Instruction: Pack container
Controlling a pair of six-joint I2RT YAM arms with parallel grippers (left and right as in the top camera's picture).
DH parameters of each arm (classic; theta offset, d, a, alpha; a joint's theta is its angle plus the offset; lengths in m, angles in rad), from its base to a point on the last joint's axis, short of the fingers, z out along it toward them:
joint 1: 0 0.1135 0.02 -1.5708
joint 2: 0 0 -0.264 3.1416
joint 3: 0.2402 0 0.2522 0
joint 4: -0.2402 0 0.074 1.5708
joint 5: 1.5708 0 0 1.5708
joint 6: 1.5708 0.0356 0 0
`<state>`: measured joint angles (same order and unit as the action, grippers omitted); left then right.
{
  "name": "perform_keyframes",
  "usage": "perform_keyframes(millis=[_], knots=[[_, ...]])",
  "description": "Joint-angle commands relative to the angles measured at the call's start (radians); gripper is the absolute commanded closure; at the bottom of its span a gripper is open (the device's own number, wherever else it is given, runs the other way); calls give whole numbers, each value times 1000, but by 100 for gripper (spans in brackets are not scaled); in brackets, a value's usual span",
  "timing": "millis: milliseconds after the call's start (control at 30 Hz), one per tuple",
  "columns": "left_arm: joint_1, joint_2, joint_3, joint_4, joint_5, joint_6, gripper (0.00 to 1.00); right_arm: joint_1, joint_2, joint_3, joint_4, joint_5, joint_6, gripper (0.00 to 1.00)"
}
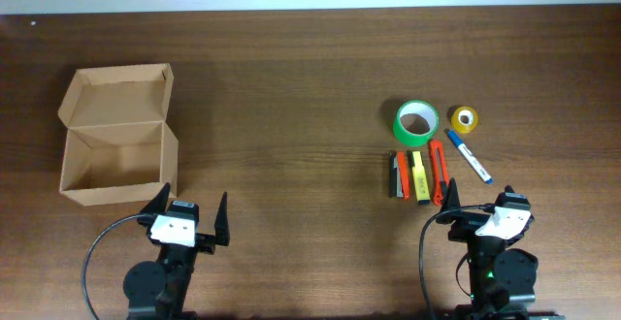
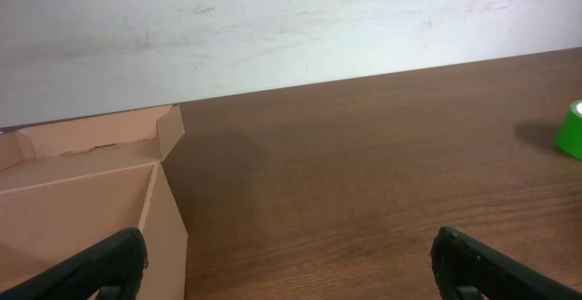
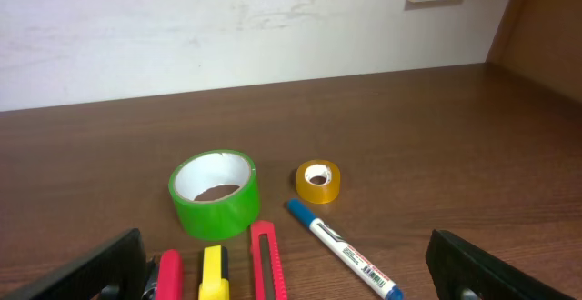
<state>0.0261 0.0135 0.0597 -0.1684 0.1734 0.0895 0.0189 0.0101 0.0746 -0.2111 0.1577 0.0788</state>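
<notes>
The container (image 1: pixel 114 195) is a tan cardboard box at the left of the table, with its flap lid (image 1: pixel 116 95) folded back and nothing visible inside. In the left wrist view its corner (image 2: pixel 164 236) rises just ahead on the left. My left gripper (image 1: pixel 191 206) (image 2: pixel 291 273) stands open just in front of the box's right corner, holding nothing. My right gripper (image 1: pixel 490 210) (image 3: pixel 291 275) is open near the front edge, just in front of the pens.
At the right lie a green tape roll (image 1: pixel 416 121) (image 3: pixel 215 194), a small yellow tape roll (image 1: pixel 465 119) (image 3: pixel 318 182), a blue-capped marker (image 1: pixel 470 158) (image 3: pixel 344 248), a red cutter (image 1: pixel 439 170) (image 3: pixel 266 264), a yellow highlighter (image 1: pixel 421 176) (image 3: pixel 214 277) and an orange-red tool (image 1: pixel 404 175) (image 3: pixel 169 277).
</notes>
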Motion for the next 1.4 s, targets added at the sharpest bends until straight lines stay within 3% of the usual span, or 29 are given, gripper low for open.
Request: perform_keyframes(millis=[0, 1167, 1300, 1367], knots=[[5, -8, -8, 3, 11, 13, 0, -7, -8, -10, 2, 11, 5, 1], [5, -8, -8, 3, 13, 13, 0, -7, -8, -10, 2, 11, 5, 1], [5, -8, 0, -2, 26, -149, 0, -7, -8, -10, 3, 10, 12, 1], [5, 8, 53, -43, 26, -168, 0, -7, -8, 0, 10, -27, 87, 1]])
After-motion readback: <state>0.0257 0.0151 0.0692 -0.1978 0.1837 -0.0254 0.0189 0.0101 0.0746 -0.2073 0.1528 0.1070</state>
